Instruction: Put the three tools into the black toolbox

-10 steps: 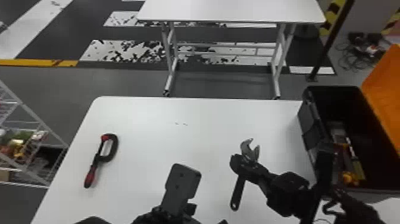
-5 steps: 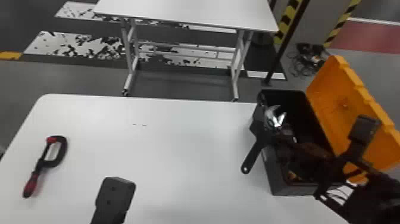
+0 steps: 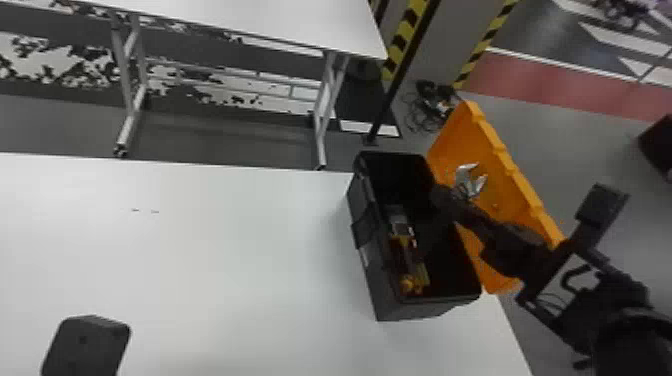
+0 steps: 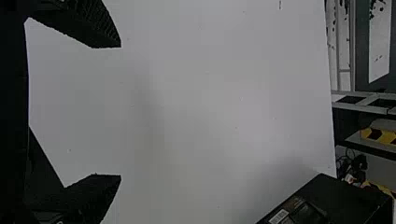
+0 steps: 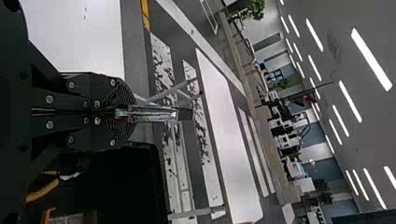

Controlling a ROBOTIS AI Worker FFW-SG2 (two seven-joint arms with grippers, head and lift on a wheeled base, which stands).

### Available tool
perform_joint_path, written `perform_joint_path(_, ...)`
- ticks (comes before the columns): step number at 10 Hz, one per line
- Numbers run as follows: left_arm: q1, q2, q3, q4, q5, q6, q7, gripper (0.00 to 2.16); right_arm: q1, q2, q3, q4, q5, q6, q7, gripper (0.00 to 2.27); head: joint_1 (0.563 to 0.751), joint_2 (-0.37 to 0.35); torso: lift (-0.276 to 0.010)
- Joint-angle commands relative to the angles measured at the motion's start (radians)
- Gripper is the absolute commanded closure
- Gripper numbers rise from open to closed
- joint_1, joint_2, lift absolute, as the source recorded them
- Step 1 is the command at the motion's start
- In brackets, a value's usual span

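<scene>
Black right hand [image 3: 450,201] clamped on wrench [image 3: 464,175], left hand [image 3: 85,345] parted, wrist view's ceiling lights [image 5: 371,59]

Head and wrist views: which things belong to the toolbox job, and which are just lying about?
For the job:
adjustable wrench, in the right gripper
left gripper, open
black toolbox, with orange lid
near white table
yellow items inside the toolbox, perhaps tools; I can't tell

Lying about:
cable heap on the floor
far white table
</scene>
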Motion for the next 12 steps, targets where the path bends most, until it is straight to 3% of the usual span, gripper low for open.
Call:
perform_joint_path(1,0.013,0.005,0.000,-0.015,0.000,-0.004,0.001,0.00,0.049,-0.010,0.006,0.024,0.066,-0.133,0.003,2.24,0.695,-0.350,-0.051)
perform_joint_path(4,0.033,0.016,0.000,-0.043,0.000,-0.004,0.005,0.00,0.061,-0.050,0.041,0.111,0.171,-0.286,-0.002,2.24,0.695,-0.350,-0.051)
perform_joint_path(6,0.034,0.019,0.000,-0.044,0.000,-0.007,0.005,0.00,0.055,-0.055,0.083,0.170,0.207,-0.342,0.000,2.24,0.695,-0.350,-0.051)
perform_joint_path(7,0.034,0.019,0.001,-0.047,0.000,-0.007,0.005,0.00,0.049,-0.055,0.103,0.194,0.216,-0.345,0.000,1.75,0.695,-0.350,-0.051)
perform_joint_path(8,0.034,0.021,0.004,-0.049,0.000,-0.013,0.007,0.00,0.049,-0.053,0.120,0.210,0.222,-0.360,0.001,0.13,0.695,-0.350,-0.051)
perform_joint_path(9,0.034,0.021,0.010,-0.050,-0.003,-0.013,0.010,0.00,0.059,-0.050,0.129,0.202,0.207,-0.351,0.006,0.00,0.695,-0.350,-0.051)
perform_joint_path(11,0.034,0.021,0.035,-0.046,-0.011,-0.016,0.028,0.00,0.167,-0.038,0.157,0.091,0.096,-0.234,0.020,0.06,0.695,-0.350,-0.051)
perform_joint_path(12,0.034,0.021,0.063,-0.040,-0.008,-0.016,0.045,0.00,0.213,-0.006,0.186,0.049,0.070,-0.228,0.032,0.06,0.695,-0.350,-0.051)
